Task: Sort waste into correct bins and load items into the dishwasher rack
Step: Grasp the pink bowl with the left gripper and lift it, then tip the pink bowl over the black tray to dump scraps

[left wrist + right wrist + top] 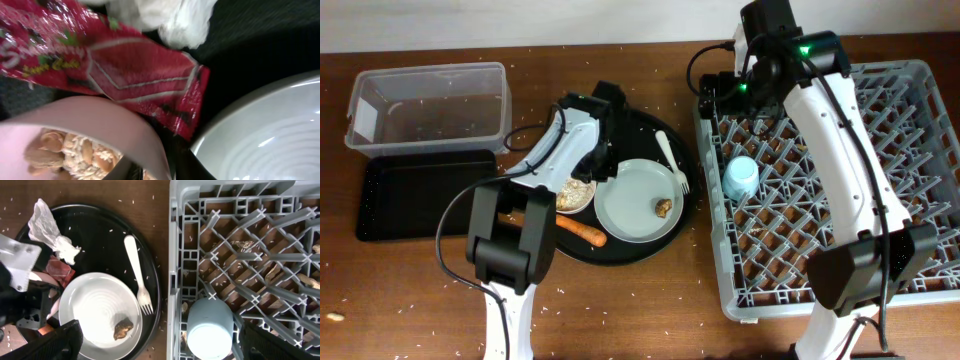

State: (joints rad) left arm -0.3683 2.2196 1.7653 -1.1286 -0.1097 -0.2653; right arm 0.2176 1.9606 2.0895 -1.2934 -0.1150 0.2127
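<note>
My left gripper (pixel 162 167) is closing on the rim of the pale pink bowl (pixel 90 125), which holds rice and brown scraps. One finger is inside the bowl and one outside. The bowl (pixel 575 195) sits on the round black tray. The red snack wrapper (pixel 125 65) and the white tissue (pixel 165 17) lie just beyond it. The grey-white plate (pixel 638 200) carries a brown scrap (pixel 664 207). The white fork (pixel 672 160) lies beside the plate. The carrot (pixel 582 231) lies at the tray's front. The blue cup (pixel 741 178) lies in the grey rack (pixel 910 150). My right gripper (pixel 160 350) is open and empty over the rack's left edge.
The clear tub (pixel 428 105) stands at the far left, with the shallow black rectangular tray (pixel 420 195) in front of it. The round black tray (pixel 650 130) lies between them and the rack. Rice grains are scattered over the table and in the rack.
</note>
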